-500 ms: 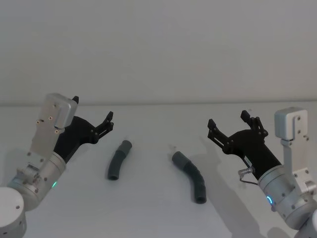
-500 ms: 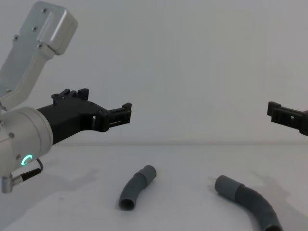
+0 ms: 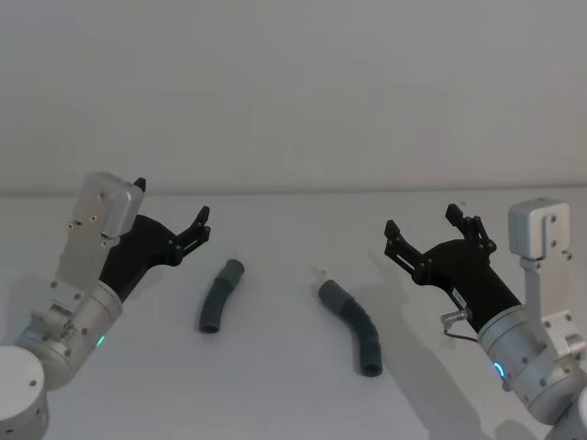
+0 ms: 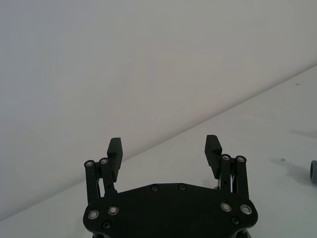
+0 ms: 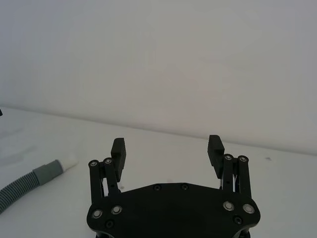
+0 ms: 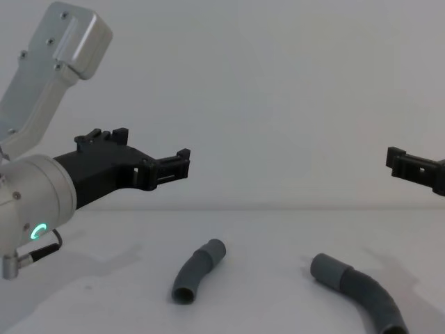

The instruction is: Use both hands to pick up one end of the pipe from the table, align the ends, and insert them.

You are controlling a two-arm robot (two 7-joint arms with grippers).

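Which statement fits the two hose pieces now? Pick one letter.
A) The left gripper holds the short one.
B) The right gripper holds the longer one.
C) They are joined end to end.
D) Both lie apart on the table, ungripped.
D: the short hose piece and the longer hose piece lie apart on the table, the left gripper and right gripper open and empty.

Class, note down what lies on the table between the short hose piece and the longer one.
Nothing: in the head view the table is bare between the short hose piece and the longer hose piece, and likewise in the chest view.
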